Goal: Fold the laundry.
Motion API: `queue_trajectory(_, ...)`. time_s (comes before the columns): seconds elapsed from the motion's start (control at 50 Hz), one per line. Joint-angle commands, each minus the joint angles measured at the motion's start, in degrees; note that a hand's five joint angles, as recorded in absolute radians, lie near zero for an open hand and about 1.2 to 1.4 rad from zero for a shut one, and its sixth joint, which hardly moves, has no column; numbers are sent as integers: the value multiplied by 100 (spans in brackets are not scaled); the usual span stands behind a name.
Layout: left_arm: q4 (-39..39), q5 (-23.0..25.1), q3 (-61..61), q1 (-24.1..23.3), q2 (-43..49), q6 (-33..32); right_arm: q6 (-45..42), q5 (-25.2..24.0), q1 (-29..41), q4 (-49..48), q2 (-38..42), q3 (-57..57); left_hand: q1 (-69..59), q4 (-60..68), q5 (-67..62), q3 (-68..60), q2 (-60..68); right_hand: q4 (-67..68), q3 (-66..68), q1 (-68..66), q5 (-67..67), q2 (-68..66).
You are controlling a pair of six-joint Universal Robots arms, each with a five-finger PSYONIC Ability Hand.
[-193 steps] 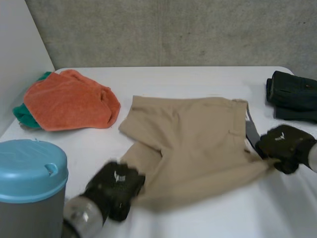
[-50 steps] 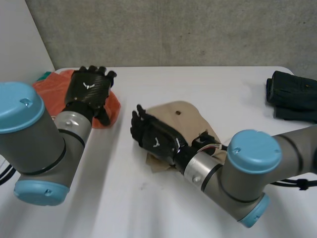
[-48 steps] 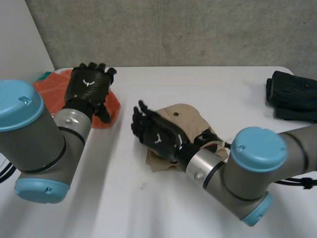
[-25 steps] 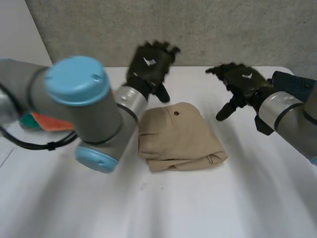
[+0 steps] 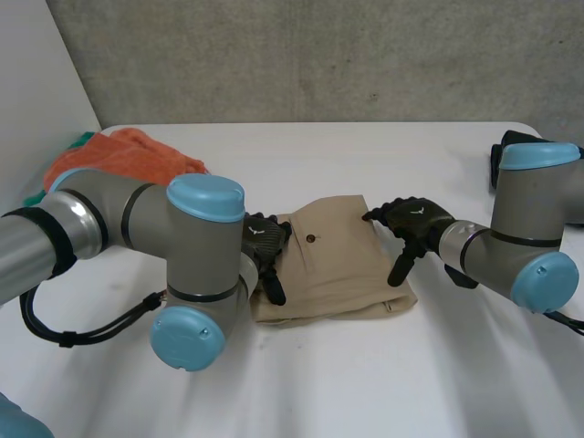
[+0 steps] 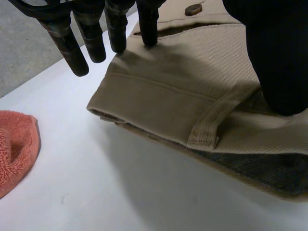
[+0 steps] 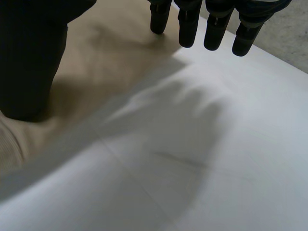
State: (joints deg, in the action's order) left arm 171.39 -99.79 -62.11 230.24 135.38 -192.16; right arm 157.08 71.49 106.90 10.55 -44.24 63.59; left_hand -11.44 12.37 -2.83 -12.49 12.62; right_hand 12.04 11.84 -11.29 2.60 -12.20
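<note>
The beige shorts (image 5: 333, 265) lie folded into a compact bundle in the middle of the white table (image 5: 365, 383), button side up. My left hand (image 5: 263, 241) rests at the bundle's left edge, open, its straight fingers (image 6: 115, 29) touching the top layer of the shorts (image 6: 192, 86) near a belt loop. My right hand (image 5: 415, 219) is at the bundle's right edge, open. Its straight fingertips (image 7: 188, 29) reach past the edge of the shorts (image 7: 106, 48), and its thumb (image 7: 29, 57) lies on the cloth.
An orange towel (image 5: 128, 155) is heaped at the back left, also beside my left hand (image 6: 14, 149), with a bit of green cloth (image 5: 35, 198) under it. A dark folded garment (image 5: 507, 144) sits at the far right behind my right arm. A grey wall stands behind.
Both hands have come down from above the table's far side to the left and right edges of the folded shorts. The shorts, spread flat several seconds ago, now lie folded.
</note>
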Motion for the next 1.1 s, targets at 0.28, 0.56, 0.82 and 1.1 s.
queue_trajectory(0.28,817,1681,164,425,-1769,12,-520,400,797,-1529,-2510,2358,-12,-81,127,93,-106,-204,-184,129,-260,220)
queue_trajectory(0.56,501,3686,173,654,-1848,100,-538,673,1430,-4261,-1782,4232,-130,37,9,-24,12,-204,-184,129,-260,220)
queue_trajectory(0.82,501,3686,103,662,-1760,135,-1373,1033,1492,-5256,-639,3379,-113,20,26,-8,-5,-181,-161,106,-237,197)
queue_trajectory(1.1,501,3686,94,654,-1778,135,-1338,1033,1536,-5300,-384,2808,-113,20,26,-8,-5,409,429,-484,353,-393)
